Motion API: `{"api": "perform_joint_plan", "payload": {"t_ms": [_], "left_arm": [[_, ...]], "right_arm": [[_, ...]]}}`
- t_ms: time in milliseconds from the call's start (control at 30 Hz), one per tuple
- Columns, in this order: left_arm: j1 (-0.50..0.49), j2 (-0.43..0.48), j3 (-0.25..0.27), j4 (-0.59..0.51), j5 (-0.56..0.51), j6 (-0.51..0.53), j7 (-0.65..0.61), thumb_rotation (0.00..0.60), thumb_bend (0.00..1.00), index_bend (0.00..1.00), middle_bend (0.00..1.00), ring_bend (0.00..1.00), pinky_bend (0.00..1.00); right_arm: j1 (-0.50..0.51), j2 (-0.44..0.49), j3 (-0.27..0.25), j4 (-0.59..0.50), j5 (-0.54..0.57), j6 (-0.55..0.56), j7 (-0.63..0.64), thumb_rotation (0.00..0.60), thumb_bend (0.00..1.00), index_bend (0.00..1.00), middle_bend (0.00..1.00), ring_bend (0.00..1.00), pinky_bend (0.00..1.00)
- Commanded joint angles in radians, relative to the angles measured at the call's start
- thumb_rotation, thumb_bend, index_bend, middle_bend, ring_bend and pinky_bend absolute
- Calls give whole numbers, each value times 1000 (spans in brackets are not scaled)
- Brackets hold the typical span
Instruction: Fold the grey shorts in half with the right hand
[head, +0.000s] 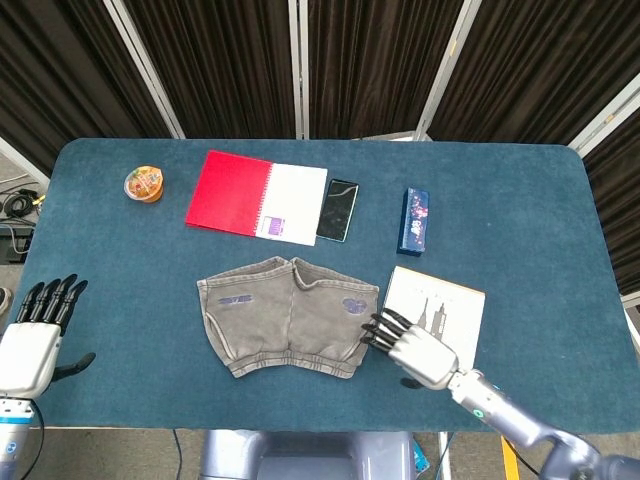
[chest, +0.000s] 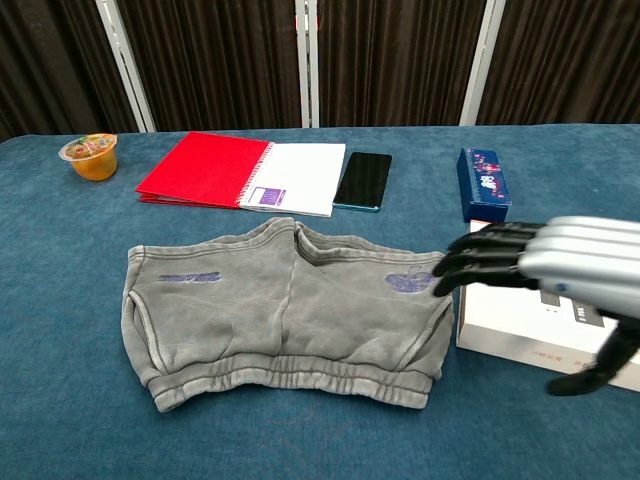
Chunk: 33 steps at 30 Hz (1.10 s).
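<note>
The head view looks steeply down from high above the near edge, taking in the whole desk (head: 520, 200). The chest view sits low and close, facing the far curtains (chest: 400, 60). Both share the grey shorts (head: 288, 315) and right hand (head: 412, 347).

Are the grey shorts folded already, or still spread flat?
Spread flat: the shorts show both legs side by side and the full waistband, unfolded.
</note>
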Motion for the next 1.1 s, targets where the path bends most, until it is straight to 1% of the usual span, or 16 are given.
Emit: {"api": "perform_joint_plan", "payload": {"t_ms": [33,333,433,667,733,867,900,933,1000,1100], "left_arm": [[-4,-1,-5,5,-13,-8,-3,600,0,0,0,0,0],[-9,6,-6,6,-21,-18,-26,600,0,0,0,0,0],[-9,9,-5,5,-21,-17,-31,600,0,0,0,0,0],[-9,14,-4,5,-21,-17,-45,600,0,0,0,0,0],[-10,15,-3,5,-20,-17,-47,600,0,0,0,0,0],[-10,18,-2,6,-19,-17,-50,600,0,0,0,0,0],[-10,18,-2,6,-20,-18,-50,600,0,0,0,0,0],[-11,18,-2,6,-21,-18,-50,600,0,0,0,0,0],[-12,18,-3,6,-24,-21,-51,600,0,0,0,0,0],[-13,18,-2,6,-25,-23,-50,600,0,0,0,0,0]], "right_arm": [[49,-66,2,49,-21,-36,15,600,0,207,122,16,119],[98,-189,11,139,-3,-69,-86,600,0,218,139,37,129],[111,-216,8,180,-15,-64,-135,600,0,222,145,43,136],[128,-257,0,251,-26,-42,-189,600,5,236,148,44,136],[131,-268,-4,265,-23,-33,-185,600,42,245,152,44,136],[139,-296,-11,309,-12,-19,-168,600,268,286,176,73,151],[142,-301,-13,318,-12,-14,-164,600,315,309,200,101,165],[144,-307,-14,329,-13,-6,-160,600,339,329,222,126,179],[148,-322,-18,353,-15,18,-140,600,399,409,304,210,225],[152,-340,-25,380,-28,76,-90,600,448,495,394,294,272]]}}
